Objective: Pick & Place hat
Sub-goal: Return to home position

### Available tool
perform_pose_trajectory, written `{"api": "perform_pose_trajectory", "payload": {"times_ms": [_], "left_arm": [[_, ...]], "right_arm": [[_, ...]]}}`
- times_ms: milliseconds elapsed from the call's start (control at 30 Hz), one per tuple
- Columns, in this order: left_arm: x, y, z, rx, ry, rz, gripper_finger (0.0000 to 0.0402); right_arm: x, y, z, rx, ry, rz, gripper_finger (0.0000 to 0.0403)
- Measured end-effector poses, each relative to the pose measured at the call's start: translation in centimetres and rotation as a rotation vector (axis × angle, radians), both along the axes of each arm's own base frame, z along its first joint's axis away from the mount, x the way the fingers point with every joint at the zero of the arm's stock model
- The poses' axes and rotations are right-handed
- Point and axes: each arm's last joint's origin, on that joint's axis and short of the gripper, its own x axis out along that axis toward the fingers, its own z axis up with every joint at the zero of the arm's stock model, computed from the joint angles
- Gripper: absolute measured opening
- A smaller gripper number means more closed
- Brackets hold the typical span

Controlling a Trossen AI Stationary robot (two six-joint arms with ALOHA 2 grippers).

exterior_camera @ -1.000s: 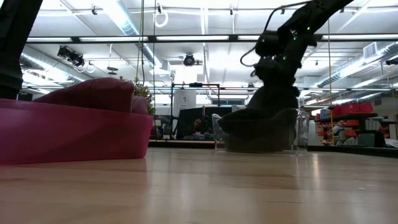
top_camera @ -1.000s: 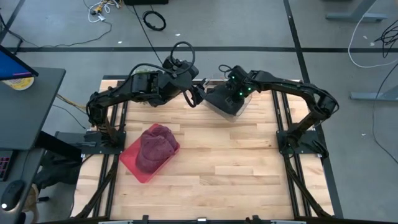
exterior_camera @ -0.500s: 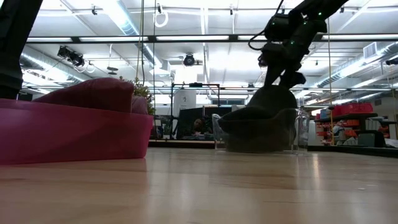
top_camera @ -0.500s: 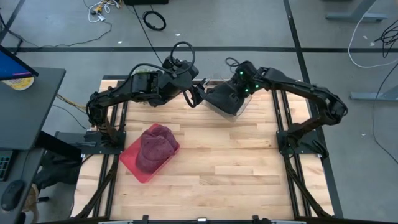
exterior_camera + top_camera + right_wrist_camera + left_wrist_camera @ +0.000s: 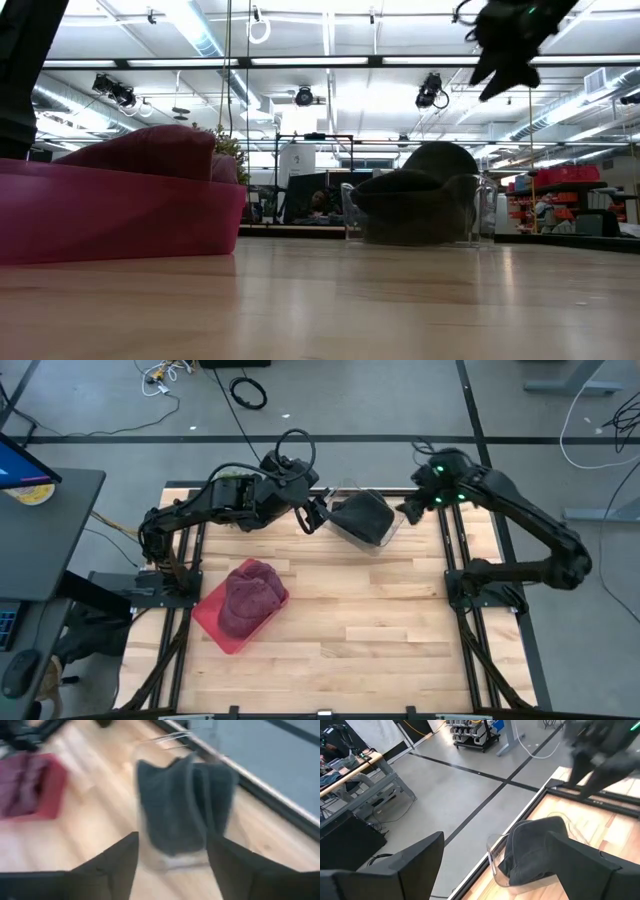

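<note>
A dark grey hat lies in a clear bin at the far middle of the table, its crown rising above the bin's rim. My right gripper hangs open, high above the table and to the right of the bin; its wrist view looks down on the hat. My left gripper waits open just left of the bin, with the hat ahead of it. A maroon hat rests in a red bin at the near left.
The red bin with the maroon hat stands close to the low camera. Bare wooden tabletop spreads over the near and right parts. Metal rails run along the table's sides.
My right gripper has lifted off the dark grey hat and swung up and toward the table's right edge, now clear of the bin. The hat stays in the clear bin. The left arm has kept still.
</note>
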Motion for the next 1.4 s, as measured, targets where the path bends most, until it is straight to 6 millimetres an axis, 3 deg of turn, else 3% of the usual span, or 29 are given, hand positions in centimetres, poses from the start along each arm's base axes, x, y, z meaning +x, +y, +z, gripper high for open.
{"api": "perform_pose_trajectory", "payload": {"times_ms": [167, 267, 333, 500, 700, 867, 1000, 1100, 1400], "left_arm": [[-0.2, -0.1, -0.4, -0.022, 0.042, -0.021, 0.0343], [0.2, -0.1, -1.2, -0.055, 0.058, -0.048, 0.0326], [0.6, -0.2, -2.2, -0.078, 0.084, -0.066, 0.0306], [2.7, -0.6, -5.8, -0.182, 0.128, -0.195, 0.0216], [4.7, -1.0, -10.0, -0.272, 0.124, -0.334, 0.0024], [5.0, -1.4, -12.5, -0.266, 0.039, -0.583, 0.0012], [3.2, -1.5, -14.0, -0.325, -0.112, -0.694, 0.0004], [0.6, -1.6, -14.2, -0.299, -0.190, -0.699, 0.0004], [-9.2, -1.7, -13.0, -0.201, -0.461, -0.728, 0.0004]], "right_arm": [[-2.0, 3.2, 1.1, 0.036, -0.073, 0.105, 0.0140], [-2.8, 5.1, 0.6, 0.061, -0.097, 0.173, 0.0046], [-3.2, 6.1, -0.3, 0.075, -0.107, 0.196, 0.0014], [-3.6, 7.4, -3.0, 0.118, -0.167, 0.194, 0.0013], [-3.8, 7.9, -5.7, 0.156, -0.194, 0.166, 0.0008], [-3.8, 7.9, -6.6, 0.171, -0.175, 0.162, 0.0003], [-3.7, 7.8, -6.6, 0.168, -0.179, 0.163, 0.0006], [-3.7, 7.8, -6.6, 0.168, -0.179, 0.163, 0.0007], [-3.5, 7.7, -6.3, 0.142, -0.216, 0.168, 0.0008]]}}
